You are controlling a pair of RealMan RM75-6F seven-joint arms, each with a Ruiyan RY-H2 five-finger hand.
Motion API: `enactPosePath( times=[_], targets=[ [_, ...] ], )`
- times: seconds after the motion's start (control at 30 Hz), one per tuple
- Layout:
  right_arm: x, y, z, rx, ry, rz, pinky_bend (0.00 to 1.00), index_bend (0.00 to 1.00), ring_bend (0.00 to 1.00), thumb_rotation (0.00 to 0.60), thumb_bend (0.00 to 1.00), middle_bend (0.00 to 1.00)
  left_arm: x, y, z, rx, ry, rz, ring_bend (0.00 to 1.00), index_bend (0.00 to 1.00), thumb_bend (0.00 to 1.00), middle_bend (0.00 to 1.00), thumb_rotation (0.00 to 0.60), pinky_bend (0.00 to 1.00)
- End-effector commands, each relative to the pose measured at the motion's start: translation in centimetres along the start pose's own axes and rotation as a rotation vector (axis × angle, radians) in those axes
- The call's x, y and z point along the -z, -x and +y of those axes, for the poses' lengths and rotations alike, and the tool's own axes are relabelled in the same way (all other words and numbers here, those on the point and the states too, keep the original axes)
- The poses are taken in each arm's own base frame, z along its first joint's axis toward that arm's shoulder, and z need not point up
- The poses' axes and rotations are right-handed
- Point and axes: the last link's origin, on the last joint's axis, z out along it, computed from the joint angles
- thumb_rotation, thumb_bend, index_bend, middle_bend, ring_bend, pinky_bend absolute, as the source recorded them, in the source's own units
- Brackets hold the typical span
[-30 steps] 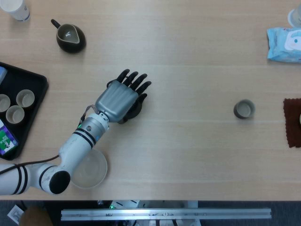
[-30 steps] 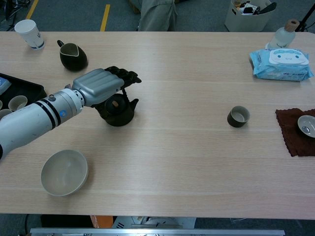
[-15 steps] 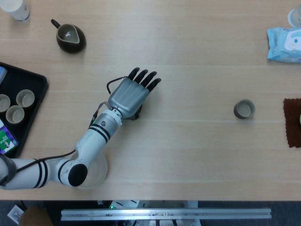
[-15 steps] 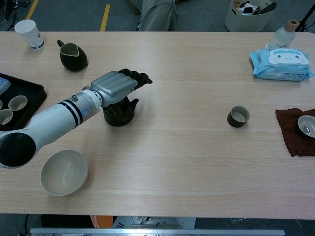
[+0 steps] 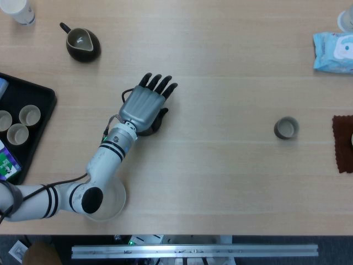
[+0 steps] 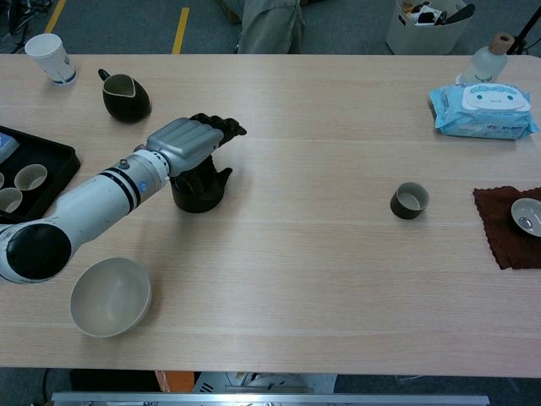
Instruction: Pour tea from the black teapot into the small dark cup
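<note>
The black teapot stands left of the table's middle, mostly hidden in the head view. My left hand hovers flat just over its top, fingers stretched out toward the far side, gripping nothing that I can see. Whether the palm touches the pot's handle is hidden. The small dark cup stands upright far to the right, well apart from the teapot. My right hand shows in neither view.
A dark pitcher and a paper cup sit at the far left. A black tray with cups lies at the left edge, a pale bowl near the front. A wipes pack and brown cloth lie right.
My left hand swung forward and right over the teapot, then drew back a little to the left. The teapot has barely moved and the cup has not moved.
</note>
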Motion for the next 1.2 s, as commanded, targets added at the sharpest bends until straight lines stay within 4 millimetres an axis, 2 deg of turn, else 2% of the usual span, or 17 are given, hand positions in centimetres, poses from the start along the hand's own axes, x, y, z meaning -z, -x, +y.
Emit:
enactPosePath(
  times=[0.03,0.4,0.5,0.8,1.2],
  targets=[
    [0.0,0.0,-0.1,0.000,-0.002,0.001,0.28,0.34,0.26,0.600,0.07,0.33,0.1,0.2,-0.7,-0.006,-0.016,-0.004,0.00,0.00,0.14,0.00,0.600,0.05],
    [-0.1,0.0,-0.4,0.001,-0.010,0.000,0.28,0.34,0.26,0.600,0.07,0.33,0.8,-0.2,-4.8,-0.040,-0.103,0.012,0.00,0.00,0.14,0.00,0.600,0.05],
    [-0.2,0.0,-0.6,0.000,-0.015,0.000,0.28,0.34,0.26,0.600,0.07,0.33,1.2,-0.4,-5.4,-0.034,-0.104,-0.001,0.00,0.00,0.14,0.00,0.600,0.05],
    [0.0,0.1,-0.5,-0.003,-0.012,0.001,0.28,0.34,0.26,0.600,0.07,0.33,2.0,-1.7,-5.3,-0.082,-0.050,-0.036,0.00,0.00,0.14,0.00,0.600,0.03],
    [0.3,0.1,0.2,-0.010,0.004,0.005,0.28,0.34,0.26,0.600,0.07,0.33,0.4,-2.1,-3.8,-0.190,-0.032,-0.046,0.00,0.00,0.14,0.00,0.600,0.01]
  ],
)
